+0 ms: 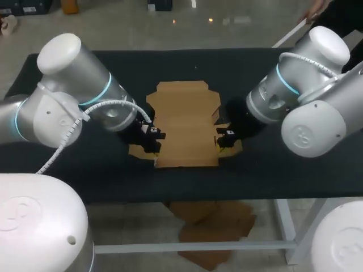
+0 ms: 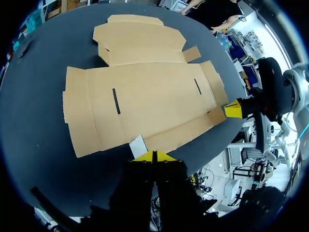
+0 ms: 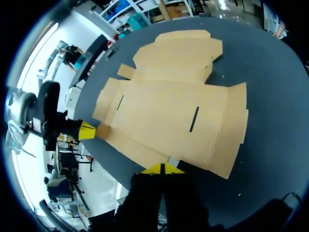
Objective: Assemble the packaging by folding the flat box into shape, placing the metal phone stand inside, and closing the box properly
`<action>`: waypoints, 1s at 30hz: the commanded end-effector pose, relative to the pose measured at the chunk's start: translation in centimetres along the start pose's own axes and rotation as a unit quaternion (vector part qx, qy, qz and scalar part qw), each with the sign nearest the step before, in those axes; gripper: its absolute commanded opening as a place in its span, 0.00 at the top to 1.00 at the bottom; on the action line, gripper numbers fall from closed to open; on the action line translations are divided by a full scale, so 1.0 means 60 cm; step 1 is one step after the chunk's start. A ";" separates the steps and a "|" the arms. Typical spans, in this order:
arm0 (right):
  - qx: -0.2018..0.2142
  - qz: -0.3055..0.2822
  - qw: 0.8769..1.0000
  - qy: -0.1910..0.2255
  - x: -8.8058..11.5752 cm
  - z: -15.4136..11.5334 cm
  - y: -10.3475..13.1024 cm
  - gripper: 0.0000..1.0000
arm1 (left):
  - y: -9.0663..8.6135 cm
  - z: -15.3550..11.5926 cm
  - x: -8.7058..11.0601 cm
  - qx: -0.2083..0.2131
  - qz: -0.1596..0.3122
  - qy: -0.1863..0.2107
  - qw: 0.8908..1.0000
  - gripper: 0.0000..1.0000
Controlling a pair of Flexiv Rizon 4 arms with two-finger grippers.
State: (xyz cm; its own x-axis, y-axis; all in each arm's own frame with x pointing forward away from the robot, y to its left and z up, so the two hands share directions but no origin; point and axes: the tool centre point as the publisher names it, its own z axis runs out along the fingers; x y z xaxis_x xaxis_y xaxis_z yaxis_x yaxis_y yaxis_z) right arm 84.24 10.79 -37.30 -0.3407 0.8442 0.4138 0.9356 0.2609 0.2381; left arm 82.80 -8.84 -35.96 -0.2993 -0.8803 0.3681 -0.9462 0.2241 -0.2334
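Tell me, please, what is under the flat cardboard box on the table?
The flat box lies spread out on the black table, which shows all around it. It seems to lie flush, but anything beneath the cardboard is covered and cannot be seen.

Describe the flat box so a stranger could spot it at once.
On the black table, between the left gripper and the right gripper, lies the flat box. It is tan: an unfolded cardboard sheet with two narrow slits.
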 end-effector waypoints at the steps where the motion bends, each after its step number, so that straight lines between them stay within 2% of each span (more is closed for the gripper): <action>1: 0.028 -0.003 0.996 0.080 -0.016 -0.042 0.015 1.00 | -0.011 -0.023 -0.013 -0.008 0.006 0.018 1.000 1.00; 8: 0.026 -0.006 0.991 0.128 -0.037 -0.073 0.039 1.00 | -0.033 -0.057 -0.022 -0.012 0.016 0.039 0.999 1.00; 12: 0.024 -0.003 0.990 0.137 -0.052 -0.091 0.057 1.00 | -0.055 -0.077 -0.034 -0.016 0.021 0.055 0.998 1.00; 13: 0.023 0.000 0.990 0.138 -0.055 -0.096 0.062 0.97 | -0.061 -0.081 -0.037 -0.016 0.021 0.057 0.998 1.00; 14: 0.023 0.001 0.989 0.143 -0.060 -0.100 0.068 0.87 | -0.067 -0.085 -0.040 -0.016 0.021 0.057 0.998 1.00; 15: 0.021 0.003 0.990 0.142 -0.064 -0.104 0.073 0.83 | -0.075 -0.089 -0.044 -0.015 0.021 0.055 0.998 1.00; 18: 0.017 0.011 0.989 0.144 -0.076 -0.113 0.090 0.73 | -0.095 -0.099 -0.058 -0.011 0.017 0.055 0.998 1.00; 21: 0.017 0.016 0.988 0.153 -0.086 -0.117 0.108 0.66 | -0.115 -0.107 -0.075 -0.009 0.014 0.060 0.998 1.00; 24: 0.016 0.020 0.988 0.155 -0.095 -0.123 0.122 0.52 | -0.129 -0.112 -0.087 -0.007 0.013 0.064 0.998 0.64; 27: 0.012 0.025 0.987 0.159 -0.103 -0.130 0.136 0.43 | -0.138 -0.117 -0.094 -0.005 0.010 0.065 0.998 0.38; 28: 0.010 0.026 0.987 0.159 -0.106 -0.134 0.140 0.36 | -0.141 -0.119 -0.097 -0.003 0.010 0.066 0.998 0.27; 29: 0.007 0.026 0.986 0.163 -0.109 -0.138 0.146 0.24 | -0.145 -0.123 -0.102 -0.002 0.009 0.068 0.998 0.15; 30: 0.006 0.026 0.986 0.166 -0.110 -0.140 0.149 0.20 | -0.146 -0.125 -0.105 -0.001 0.009 0.068 0.998 0.09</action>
State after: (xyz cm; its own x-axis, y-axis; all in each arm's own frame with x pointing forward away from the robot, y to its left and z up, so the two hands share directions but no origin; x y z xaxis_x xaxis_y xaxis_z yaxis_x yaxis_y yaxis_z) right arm 93.45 4.09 -30.92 -0.2874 0.8013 0.5247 0.9449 0.1477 0.2920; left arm 91.58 -2.58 -29.68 -0.3295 -0.8135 0.4793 -0.9396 0.2330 -0.2506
